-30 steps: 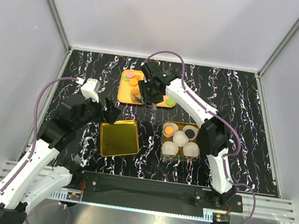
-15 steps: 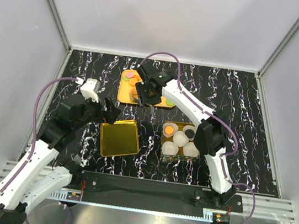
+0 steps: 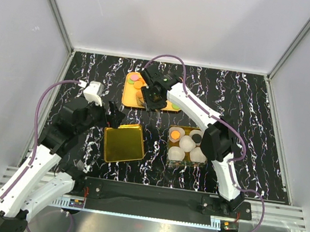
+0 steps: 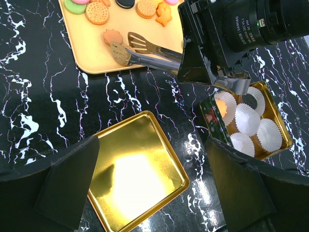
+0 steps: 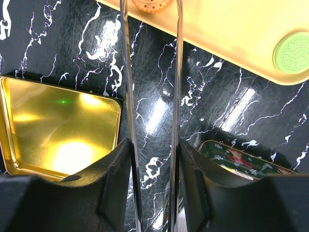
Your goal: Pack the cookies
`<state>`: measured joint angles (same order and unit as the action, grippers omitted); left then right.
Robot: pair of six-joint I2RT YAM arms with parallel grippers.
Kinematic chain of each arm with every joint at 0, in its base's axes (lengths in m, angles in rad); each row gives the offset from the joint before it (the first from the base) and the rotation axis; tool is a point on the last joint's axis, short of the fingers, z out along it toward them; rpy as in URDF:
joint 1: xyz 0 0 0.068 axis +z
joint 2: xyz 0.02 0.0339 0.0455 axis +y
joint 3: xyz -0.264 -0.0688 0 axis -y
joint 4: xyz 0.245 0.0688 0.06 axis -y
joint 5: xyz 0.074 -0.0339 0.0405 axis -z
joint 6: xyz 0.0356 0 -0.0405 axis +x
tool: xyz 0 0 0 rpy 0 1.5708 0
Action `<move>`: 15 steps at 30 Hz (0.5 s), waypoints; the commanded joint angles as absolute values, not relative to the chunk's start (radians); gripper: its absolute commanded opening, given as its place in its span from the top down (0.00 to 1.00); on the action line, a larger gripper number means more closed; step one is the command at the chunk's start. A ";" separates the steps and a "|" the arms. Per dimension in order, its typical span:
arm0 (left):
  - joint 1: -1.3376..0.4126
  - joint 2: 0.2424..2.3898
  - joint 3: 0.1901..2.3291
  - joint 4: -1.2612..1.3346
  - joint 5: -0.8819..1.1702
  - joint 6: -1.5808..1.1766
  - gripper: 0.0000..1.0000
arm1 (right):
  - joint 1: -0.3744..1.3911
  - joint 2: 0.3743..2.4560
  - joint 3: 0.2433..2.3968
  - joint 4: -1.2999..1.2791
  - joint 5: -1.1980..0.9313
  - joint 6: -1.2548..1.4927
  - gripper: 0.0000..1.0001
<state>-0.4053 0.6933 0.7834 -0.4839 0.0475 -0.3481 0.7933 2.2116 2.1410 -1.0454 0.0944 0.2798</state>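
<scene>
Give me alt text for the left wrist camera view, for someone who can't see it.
The right gripper holds metal tongs, their tips over cookies on an orange tray. Nearer lie a gold lid and a tin of white paper cups.

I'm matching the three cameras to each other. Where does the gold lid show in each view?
Top external: gold lid sits left of centre, on the table.
Left wrist: gold lid at bottom centre.
Right wrist: gold lid at the left edge, partly cut off.
Shared landmark: the cookie tray, beyond the lid in every view.
</scene>
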 commanded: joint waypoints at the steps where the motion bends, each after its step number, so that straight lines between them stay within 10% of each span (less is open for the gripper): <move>1: -0.402 0.680 0.796 -0.446 0.044 -0.351 0.01 | 0.802 2.187 2.160 -1.052 0.123 0.267 0.53; 15: -0.400 0.681 0.795 -0.448 0.041 -0.351 0.01 | 0.789 2.181 2.207 -1.065 0.149 0.245 0.61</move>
